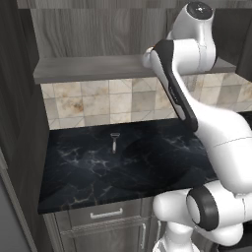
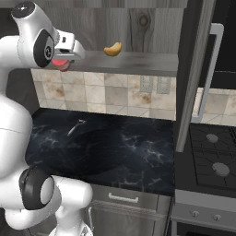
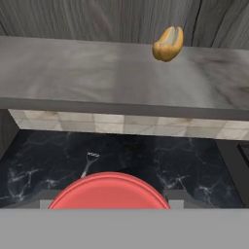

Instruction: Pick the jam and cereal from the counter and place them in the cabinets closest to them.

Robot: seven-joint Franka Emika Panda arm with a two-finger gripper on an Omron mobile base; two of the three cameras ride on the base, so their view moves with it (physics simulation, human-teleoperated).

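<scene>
**Hand view: jam at the cabinet's edge, ready to go in**

Hand view puts us level with the front edge of the open cabinet. At the left, down on the black counter (image 3: 194, 165), we see a small pale utensil (image 3: 90, 163) lying flat, well below the work. In the middle, the jam (image 3: 109, 187) shows as a round, plain red top at the bottom of the picture. The gripper (image 3: 109, 200) pinches it from both sides, with only slivers of the finger tips visible beside it. In the right base view the jar is a small red shape tucked under the hand, held just in front of the grey shelf board (image 3: 73, 73) and slightly below its top surface.

We judge the step to be placing: the jar is off the counter and not yet on the shelf. The next move calls for a little lift so the jar's base clears the board's front edge. After that comes a push forward and a set-down on the bare grey stretch at the left and middle.

To the right, a golden-brown curved, split bun-like thing (image 3: 168, 44) sits toward the back of the shelf, so we would steer away from it. Farther right in the right base view stands the dark cabinet door (image 2: 193, 69), swung open.
</scene>
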